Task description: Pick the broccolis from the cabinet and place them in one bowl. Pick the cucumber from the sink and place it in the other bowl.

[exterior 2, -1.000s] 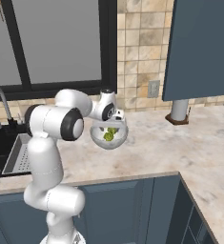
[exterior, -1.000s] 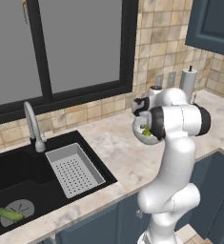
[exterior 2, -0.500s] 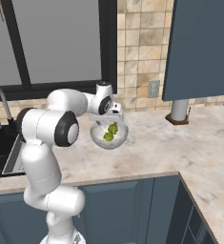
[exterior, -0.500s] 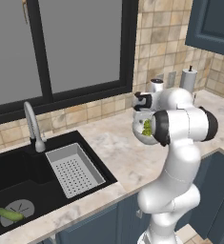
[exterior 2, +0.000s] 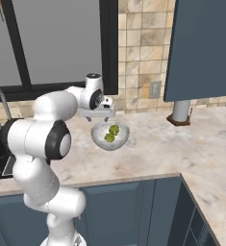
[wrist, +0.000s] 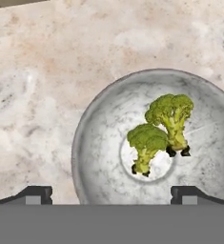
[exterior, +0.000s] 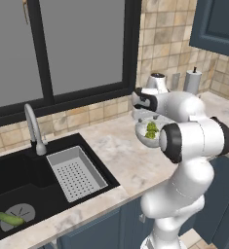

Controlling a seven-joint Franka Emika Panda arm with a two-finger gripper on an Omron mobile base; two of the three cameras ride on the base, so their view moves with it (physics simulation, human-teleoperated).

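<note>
Over the marble counter, my pincer (wrist: 111,194) hangs spread wide and empty above the round pale glassy bowl (wrist: 96,143). Both bumpy yellow-green broccoli florets (wrist: 162,126) sit inside it, touching, so I'd call that half done. One short light-green cucumber (exterior: 9,219) lies by the drain of the black recessed sink (exterior: 43,182), untouched. Count so far: two florets, one cucumber, one bowl.

Even, bright rendered light, soft faint shadows, no glare, sharp base views, slightly coarse, pixelated hand view
</note>
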